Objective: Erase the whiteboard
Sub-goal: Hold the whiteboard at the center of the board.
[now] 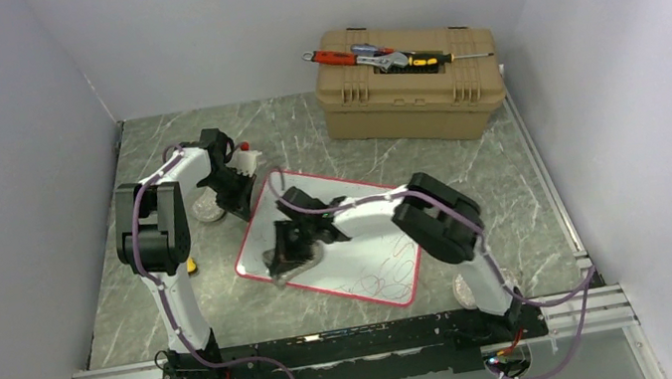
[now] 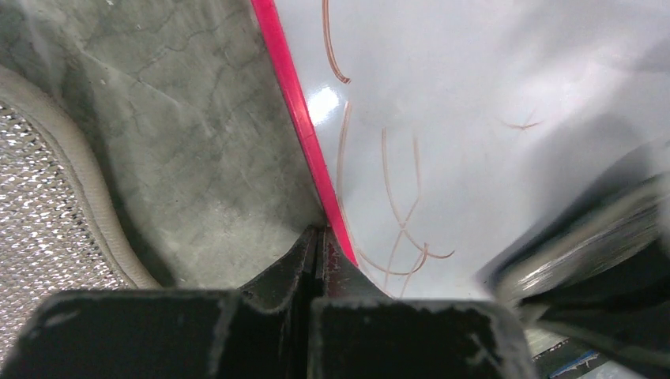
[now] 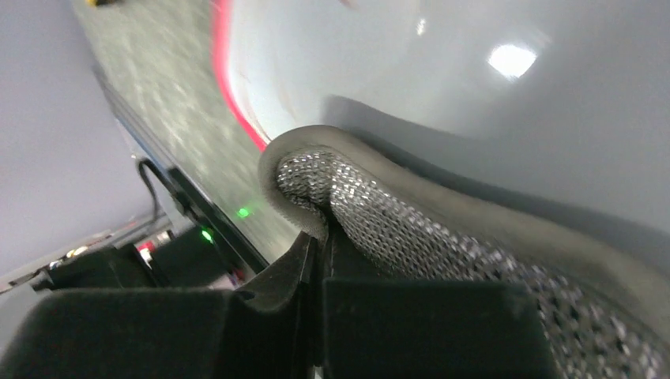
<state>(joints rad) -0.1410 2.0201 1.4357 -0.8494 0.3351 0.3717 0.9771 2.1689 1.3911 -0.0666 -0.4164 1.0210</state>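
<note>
The whiteboard [image 1: 359,236], glossy white with a thin red rim, lies tilted on the marbled table, with thin pen scribbles [image 1: 387,277] near its front right corner. My right gripper [image 1: 286,254] is low over the board's left part, shut on a silver mesh pad [image 3: 411,229] with a grey border that lies against the white surface. My left gripper [image 1: 247,195] is at the board's left edge. In the left wrist view it [image 2: 320,237] is shut with nothing between the fingers, the tips touching the red rim [image 2: 296,110] beside more scribbles [image 2: 395,205].
A tan toolbox [image 1: 409,88] with hand tools on its lid stands at the back right. A second mesh pad [image 1: 207,209] lies by the left gripper, also seen in the left wrist view [image 2: 39,197]. A round silver thing [image 1: 467,288] lies near the right arm's base. White walls enclose the table.
</note>
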